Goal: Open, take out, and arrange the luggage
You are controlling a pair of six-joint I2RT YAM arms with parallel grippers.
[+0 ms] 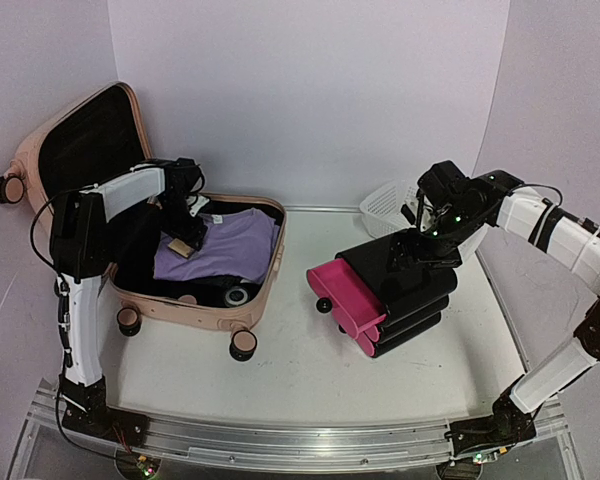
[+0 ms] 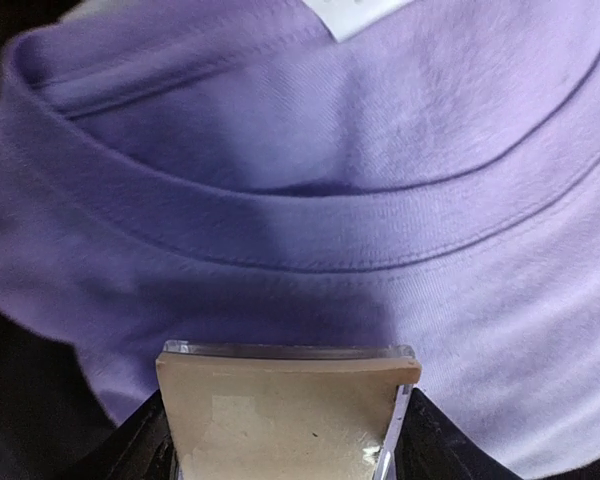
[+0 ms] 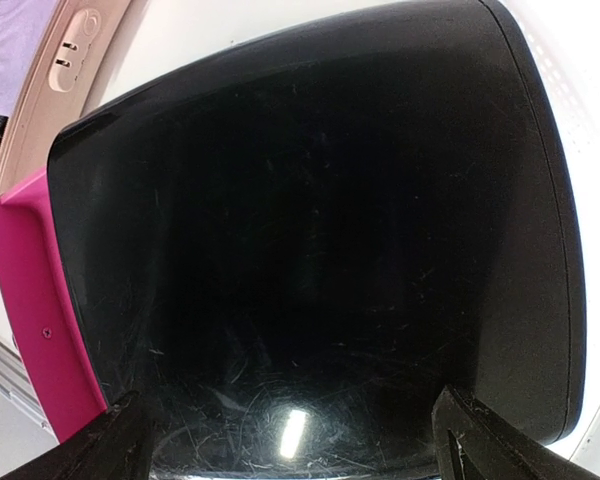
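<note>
Left pincer (image 1: 185,238) is down inside the open luggage (image 1: 195,312), right over a purple shirt (image 1: 228,243). The wrist view shows a tan box held between the fingers, near the shirt's ribbed collar (image 2: 310,225), with a white label (image 2: 355,12) just above. This pincer stands apart, with the box between its fingers. The cloth does not look pinched from here.

Over to the right pincer (image 1: 427,232), and its fingers (image 3: 120,440) are spread wide, one at each lower corner of the wrist view. A glossy black case (image 3: 310,220) fills the space beneath them. I cannot tell if they touch it.

That black case (image 1: 405,285) sits tilted on the worktop (image 1: 280,375), showing a bright pink edge (image 1: 342,293) toward the luggage. A white mesh basket (image 1: 385,210) stands just behind it.

The luggage lies on the left of the worktop. Its lid (image 1: 80,140) is propped up against the left wall, black lining showing. Its pink-and-black wheels (image 1: 243,345) point toward the arms. The shirt lies folded in the lower half, dark items packed around it.
</note>
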